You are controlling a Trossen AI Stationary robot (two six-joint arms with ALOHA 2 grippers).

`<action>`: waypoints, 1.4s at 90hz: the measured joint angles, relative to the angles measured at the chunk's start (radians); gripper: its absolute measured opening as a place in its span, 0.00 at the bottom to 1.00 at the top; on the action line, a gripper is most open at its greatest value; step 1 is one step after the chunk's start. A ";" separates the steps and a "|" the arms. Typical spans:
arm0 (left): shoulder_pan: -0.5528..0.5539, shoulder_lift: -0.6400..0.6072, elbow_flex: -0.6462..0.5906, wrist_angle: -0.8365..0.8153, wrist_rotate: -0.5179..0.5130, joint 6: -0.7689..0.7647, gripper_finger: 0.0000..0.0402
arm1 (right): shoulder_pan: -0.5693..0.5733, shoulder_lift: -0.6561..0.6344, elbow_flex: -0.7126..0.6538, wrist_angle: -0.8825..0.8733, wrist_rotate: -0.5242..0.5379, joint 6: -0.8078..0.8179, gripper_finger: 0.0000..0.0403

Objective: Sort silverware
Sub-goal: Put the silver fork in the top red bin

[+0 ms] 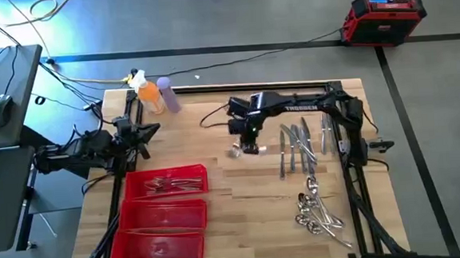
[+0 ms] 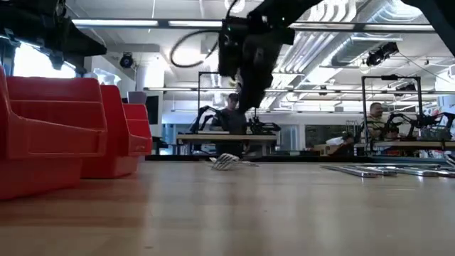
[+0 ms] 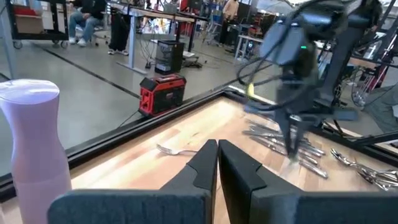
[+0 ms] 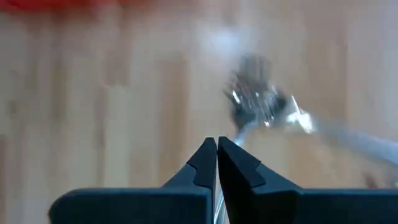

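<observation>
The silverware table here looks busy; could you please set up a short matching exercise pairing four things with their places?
Things:
1. lone fork
2. spoons
3. purple bottle
4. forks in red tray

Places:
A. table's near right part
B. far compartment of the tray
C. mid-table, just below the right pincer
D. far edge, beside the orange bottle

Pairs: 1-C, 2-A, 3-D, 4-B
</observation>
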 joint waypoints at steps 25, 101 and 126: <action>0.000 0.000 0.000 0.000 0.000 0.000 0.00 | 0.097 0.008 0.000 0.013 0.207 -0.013 0.00; 0.000 0.000 0.000 -0.007 0.000 -0.002 0.00 | 0.079 0.216 0.005 -0.076 0.486 -0.494 0.07; 0.000 0.003 0.000 -0.011 0.000 -0.002 0.00 | 0.083 0.094 0.025 -0.037 0.522 -0.281 0.01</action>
